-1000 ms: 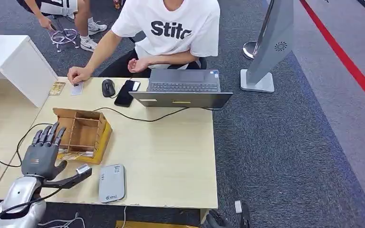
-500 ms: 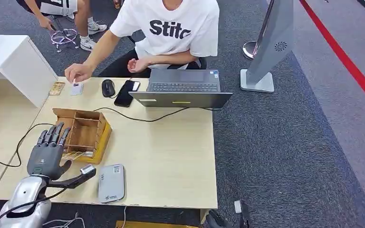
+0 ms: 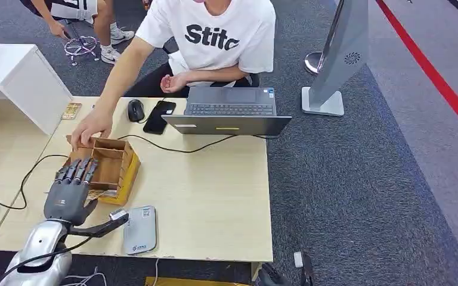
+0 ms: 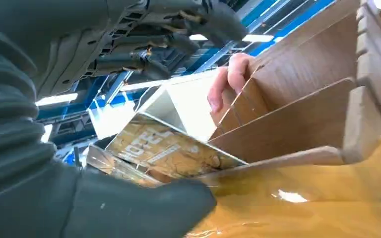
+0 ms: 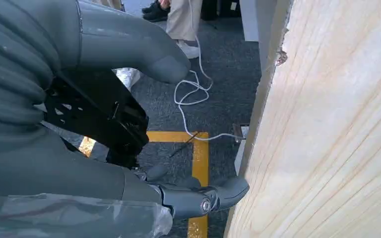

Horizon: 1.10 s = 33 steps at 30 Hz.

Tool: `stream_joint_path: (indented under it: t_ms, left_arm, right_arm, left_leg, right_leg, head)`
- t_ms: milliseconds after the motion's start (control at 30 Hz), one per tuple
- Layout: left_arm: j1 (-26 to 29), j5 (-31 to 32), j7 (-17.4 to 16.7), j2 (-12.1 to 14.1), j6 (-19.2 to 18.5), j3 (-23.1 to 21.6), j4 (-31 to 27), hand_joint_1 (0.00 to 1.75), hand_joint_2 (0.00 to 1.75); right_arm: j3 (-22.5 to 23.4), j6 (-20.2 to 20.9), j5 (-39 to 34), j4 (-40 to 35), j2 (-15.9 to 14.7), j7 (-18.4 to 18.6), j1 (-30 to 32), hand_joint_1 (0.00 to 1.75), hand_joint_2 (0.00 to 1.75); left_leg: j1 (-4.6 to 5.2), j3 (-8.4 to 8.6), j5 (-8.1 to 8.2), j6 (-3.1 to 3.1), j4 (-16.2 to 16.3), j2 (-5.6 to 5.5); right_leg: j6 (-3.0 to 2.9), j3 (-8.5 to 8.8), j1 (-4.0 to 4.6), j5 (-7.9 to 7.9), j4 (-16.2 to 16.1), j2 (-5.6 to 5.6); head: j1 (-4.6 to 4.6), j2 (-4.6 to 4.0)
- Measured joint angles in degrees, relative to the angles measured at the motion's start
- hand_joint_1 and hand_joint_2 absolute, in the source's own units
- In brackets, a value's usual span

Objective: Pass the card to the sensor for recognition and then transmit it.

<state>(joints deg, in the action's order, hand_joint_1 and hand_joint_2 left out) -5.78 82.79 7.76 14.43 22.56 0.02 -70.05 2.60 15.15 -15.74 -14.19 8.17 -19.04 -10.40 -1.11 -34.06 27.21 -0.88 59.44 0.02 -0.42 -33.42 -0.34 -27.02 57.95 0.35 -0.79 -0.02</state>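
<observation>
Cards with tan printed faces (image 4: 163, 148) lie at the near edge of the open brown wooden compartment box (image 3: 112, 164), left of centre in the head view. We hover our left hand (image 3: 70, 190) there, fingers spread and holding nothing, probably lining up to pick one. A person's hand (image 3: 91, 126) rests on the box's far corner, perhaps steadying it. The grey flat sensor pad (image 3: 140, 229) sits at the lower centre-left on the pale wooden desk (image 3: 214, 185), just beside our hand. Our right hand (image 5: 129, 144) hangs below the desk edge, fingers open and holding nothing.
</observation>
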Motion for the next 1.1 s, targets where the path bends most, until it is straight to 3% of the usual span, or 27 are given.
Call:
stream_joint_path:
  t_ms: [867, 1100]
  left_arm:
    - [0.22, -3.56, -1.07, 0.59, 0.28, -0.17, -5.36, 1.75, 1.75]
    - [-2.98, -6.19, -1.16, 2.91, -1.82, 0.42, -9.84, 1.75, 1.75]
  right_arm:
    - [0.04, 0.00, 0.00, 0.02, 0.02, -0.09, 0.07, 0.00, 1.75]
    - [0.09, -0.02, 0.20, 0.02, 0.02, -0.09, 0.07, 0.00, 1.75]
  left_leg:
    - [0.00, 0.00, -0.01, -0.01, 0.00, -0.01]
    - [-0.05, 0.00, -0.05, -0.05, 0.01, -0.02]
  right_leg:
    - [0.00, 0.00, 0.00, 0.00, 0.00, -0.02]
    - [-0.06, -0.01, 0.04, 0.05, 0.01, -0.02]
  head:
    - [0.00, 0.00]
    - [0.00, 0.00]
